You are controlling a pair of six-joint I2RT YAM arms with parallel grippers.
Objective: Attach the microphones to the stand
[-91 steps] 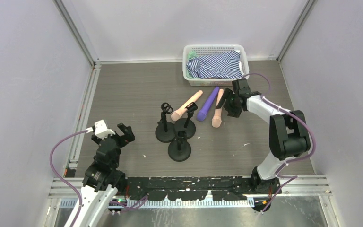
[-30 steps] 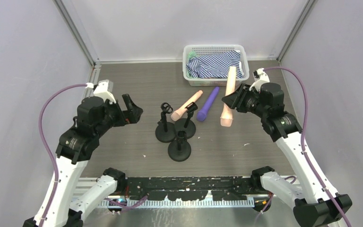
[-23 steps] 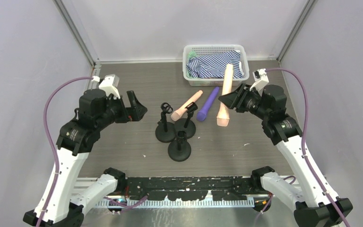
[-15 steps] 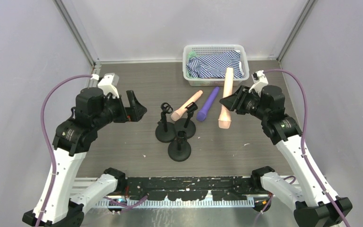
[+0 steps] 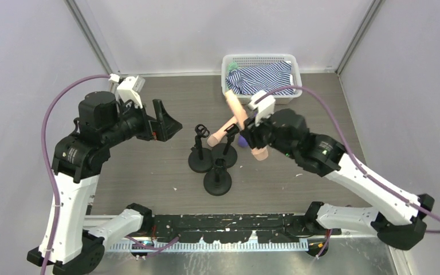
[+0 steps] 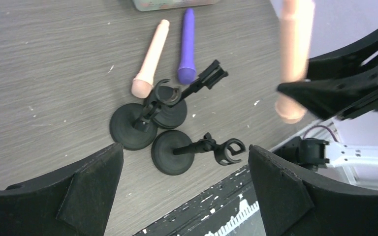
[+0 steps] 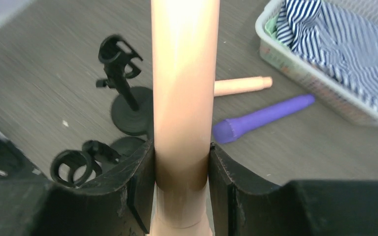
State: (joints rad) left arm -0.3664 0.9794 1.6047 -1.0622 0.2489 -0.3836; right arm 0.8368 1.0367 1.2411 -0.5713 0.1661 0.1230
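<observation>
Over my grey wood-grain desk [image 5: 149, 172] I see the left end effector [image 6: 184, 162] spread wide, the right end effector [image 7: 181, 182] pinching a smooth peach microphone [image 7: 184, 73] near its rounded head, aloft near three black disc-based stands [image 5: 217, 182], with the purple microphone [image 6: 187, 44] and second peach microphone [image 6: 150, 61] lying flat beside them.
</observation>
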